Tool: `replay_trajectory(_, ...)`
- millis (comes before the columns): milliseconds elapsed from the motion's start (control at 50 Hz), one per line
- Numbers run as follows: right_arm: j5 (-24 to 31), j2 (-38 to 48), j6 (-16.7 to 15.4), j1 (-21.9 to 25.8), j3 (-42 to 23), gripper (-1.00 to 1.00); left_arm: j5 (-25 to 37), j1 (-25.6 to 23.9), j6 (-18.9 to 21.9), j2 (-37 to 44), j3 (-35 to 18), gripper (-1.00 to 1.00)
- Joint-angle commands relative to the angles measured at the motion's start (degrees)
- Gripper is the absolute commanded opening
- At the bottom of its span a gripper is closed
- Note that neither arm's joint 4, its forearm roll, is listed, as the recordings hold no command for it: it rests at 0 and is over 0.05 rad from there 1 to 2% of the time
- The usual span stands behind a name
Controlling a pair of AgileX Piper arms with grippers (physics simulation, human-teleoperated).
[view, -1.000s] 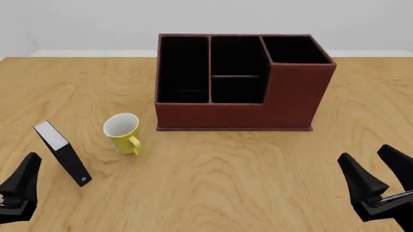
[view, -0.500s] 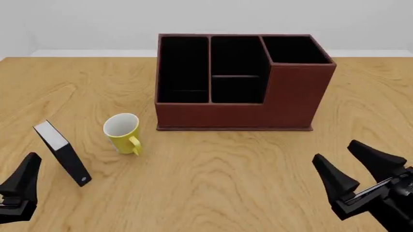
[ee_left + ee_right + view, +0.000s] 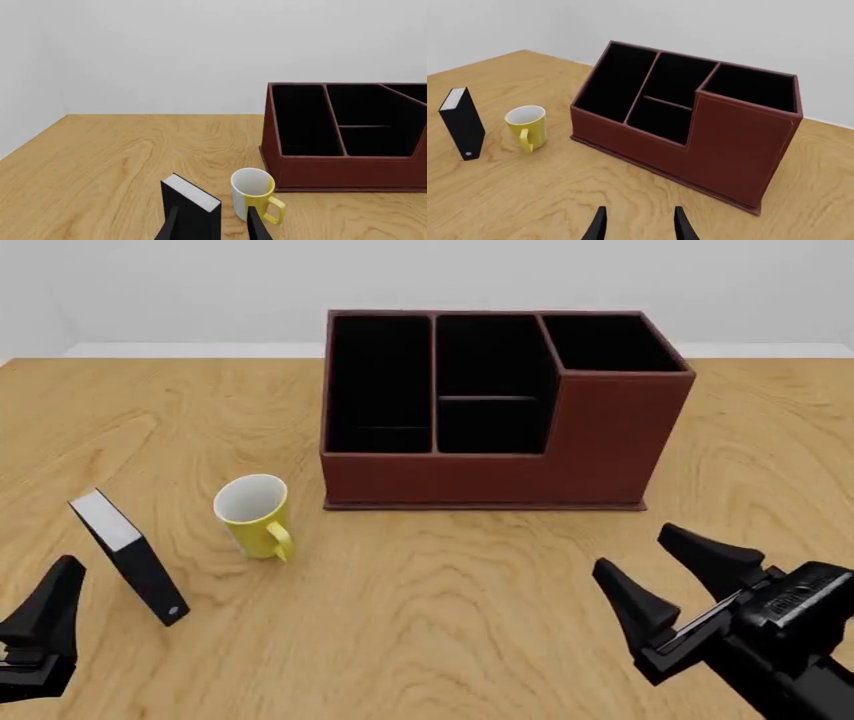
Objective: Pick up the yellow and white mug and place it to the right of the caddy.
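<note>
Front view: yellow and white mug (image 3: 254, 515) stands centre-left, left of the caddy (image 3: 501, 410). Right gripper (image 3: 678, 578), lower right, spread wide and empty, likely angling leftward for it; left gripper (image 3: 43, 625) unclear.

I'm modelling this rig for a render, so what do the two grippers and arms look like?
Both are matte black all over. The right gripper has two tapered, wedge-shaped fingers ending in points, mounted on a blocky black wrist body with some faint pale marking I cannot read. The left gripper shows only one similar pointed black finger at the picture's edge. No cables or coloured parts are visible.
</note>
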Motion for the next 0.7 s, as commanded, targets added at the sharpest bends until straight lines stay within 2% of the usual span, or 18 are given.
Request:
replay_trajectory(20, -6.1, 6.9, -0.2, 2.2, -0.2, 1.0, 0.0, 0.0, 0.0, 0.0, 0.0, 1.0)
replay_trajectory(120, -8.3, 9.3, -0.6, 3.0, -0.3, 1.0, 0.0, 0.0, 0.0, 0.0, 0.0, 1.0)
replay_trajectory(700, -10.6, 14.9, -0.1, 5.7, -3.4, 1.0, 0.0, 0.0, 0.0, 0.0, 0.0, 1.0)
